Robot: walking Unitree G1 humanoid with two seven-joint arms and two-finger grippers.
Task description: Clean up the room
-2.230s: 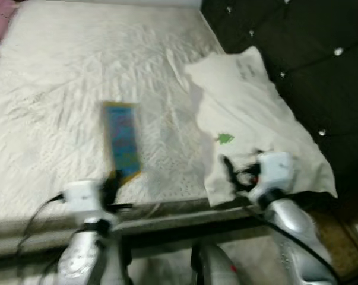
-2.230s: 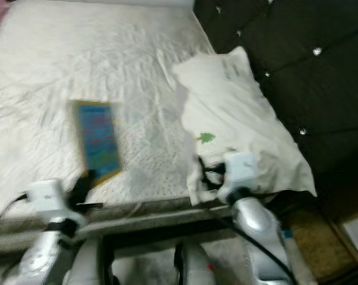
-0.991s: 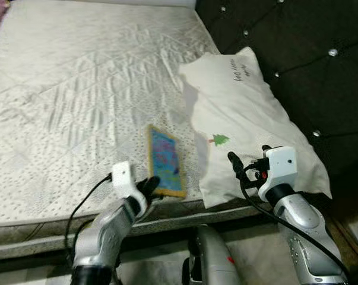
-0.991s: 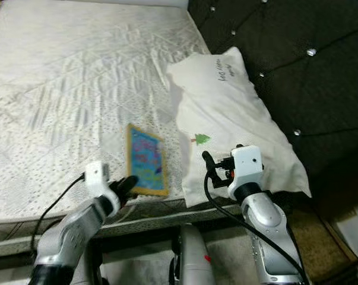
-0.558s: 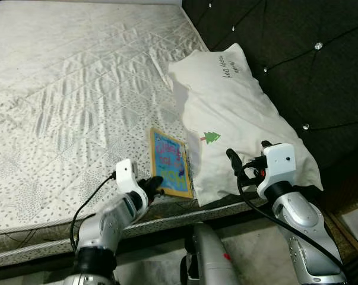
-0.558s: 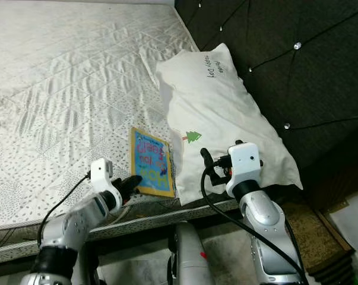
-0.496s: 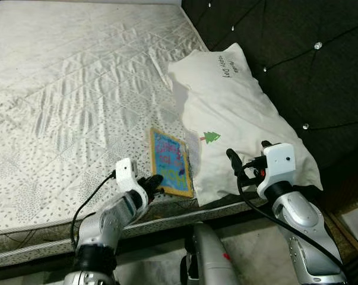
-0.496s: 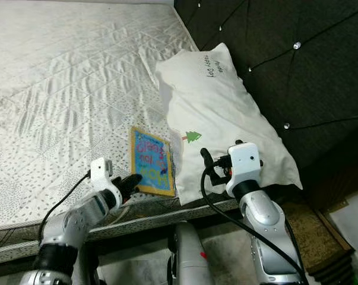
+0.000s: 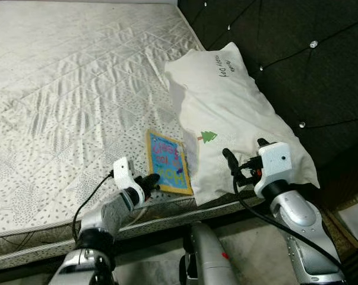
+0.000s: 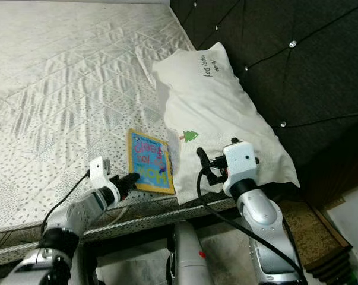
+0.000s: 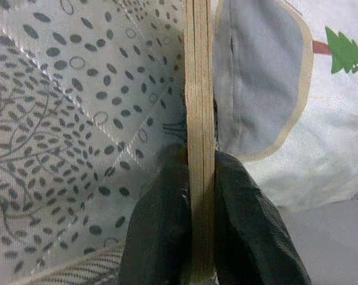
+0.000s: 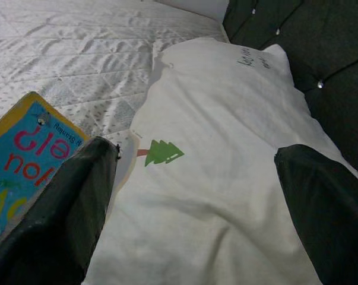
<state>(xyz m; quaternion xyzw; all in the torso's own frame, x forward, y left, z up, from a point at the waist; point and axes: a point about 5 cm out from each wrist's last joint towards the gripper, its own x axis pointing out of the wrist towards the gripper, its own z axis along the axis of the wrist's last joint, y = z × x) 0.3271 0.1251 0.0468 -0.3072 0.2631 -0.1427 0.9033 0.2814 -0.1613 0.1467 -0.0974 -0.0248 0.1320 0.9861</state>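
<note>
While gripping: the left pincer [image 9: 150, 180], low and left of centre in the head views, is clamping the near edge of a blue, yellow-bordered book [image 9: 167, 161]; the left wrist view is showing both black fingers [image 11: 161, 237] pressing against the book's edge.
Book position: it is held tilted over the white quilted mattress [image 9: 72, 89] near the bed's front edge, touching or just beside the pillow [image 9: 232, 113].
Right pincer [image 9: 231, 166]: it is hovering over the pillow's near end, at lower right of centre, fingers [image 12: 60, 208] spread wide and holding nothing.
Background: a dark tufted headboard [image 9: 297, 53] is filling the upper right.
Progress: judging from the frames, the tidying is only starting; the book is already lifted and carried towards the pillow, and setting it down is remaining.
</note>
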